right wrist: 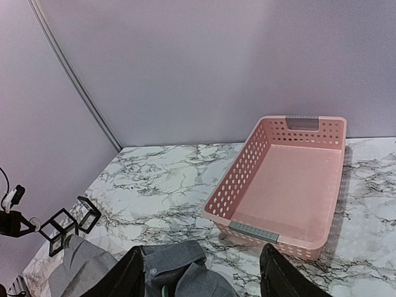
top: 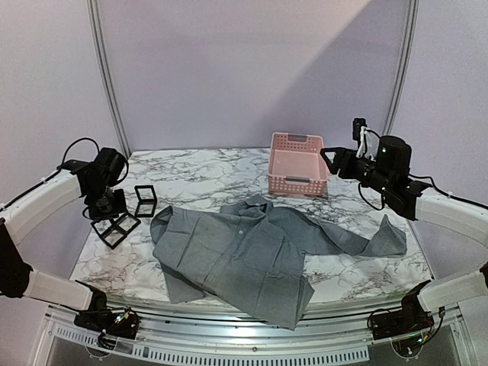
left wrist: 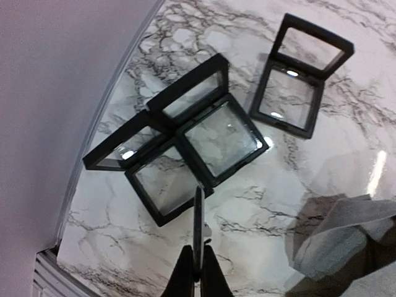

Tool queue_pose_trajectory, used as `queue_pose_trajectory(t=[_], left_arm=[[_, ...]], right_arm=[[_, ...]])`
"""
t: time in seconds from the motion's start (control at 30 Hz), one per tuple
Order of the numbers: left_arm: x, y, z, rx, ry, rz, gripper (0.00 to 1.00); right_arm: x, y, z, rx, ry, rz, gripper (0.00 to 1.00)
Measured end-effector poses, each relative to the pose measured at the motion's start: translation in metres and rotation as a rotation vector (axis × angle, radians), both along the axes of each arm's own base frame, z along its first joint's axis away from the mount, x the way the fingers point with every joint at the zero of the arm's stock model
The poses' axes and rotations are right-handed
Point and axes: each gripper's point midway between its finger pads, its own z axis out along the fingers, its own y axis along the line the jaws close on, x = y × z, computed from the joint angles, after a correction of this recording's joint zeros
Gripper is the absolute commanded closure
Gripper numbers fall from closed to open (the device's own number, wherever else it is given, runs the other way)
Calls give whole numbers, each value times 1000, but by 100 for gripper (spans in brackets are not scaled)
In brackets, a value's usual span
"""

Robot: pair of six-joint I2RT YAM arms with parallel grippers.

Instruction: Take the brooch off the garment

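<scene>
The grey garment (top: 244,252) lies spread across the table's front middle. Its collar shows in the right wrist view (right wrist: 179,272) and a corner in the left wrist view (left wrist: 346,235). I see no brooch on it for certain. My left gripper (top: 103,207) hangs over the table's left side. In the left wrist view it (left wrist: 198,247) is shut on a thin dark flat piece (left wrist: 198,213), seen edge-on with a small pale bit beside it; I cannot tell if this is the brooch. My right gripper (top: 329,156) is open and empty in the air by the basket; it also shows in the right wrist view (right wrist: 204,278).
A pink perforated basket (top: 296,138) stands at the back, right of centre, empty inside (right wrist: 235,185). Open black display boxes with clear panes lie at the left: a pair (top: 114,227) (left wrist: 204,133) under my left gripper and one (top: 145,200) (left wrist: 300,80) further back.
</scene>
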Motion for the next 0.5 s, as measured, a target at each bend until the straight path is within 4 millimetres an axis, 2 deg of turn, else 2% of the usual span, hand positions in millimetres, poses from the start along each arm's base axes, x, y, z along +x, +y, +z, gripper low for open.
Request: queue_pose_trajectory(t=[0.27,0.5], left_arm=[[-26,32,-24,76,110,112,100],[-32,44,-36,76,153,157,100]], right_arm=[[-4,-5,5,9,-16,-6,38],[-5,-6,2,12,-12,-9,38]])
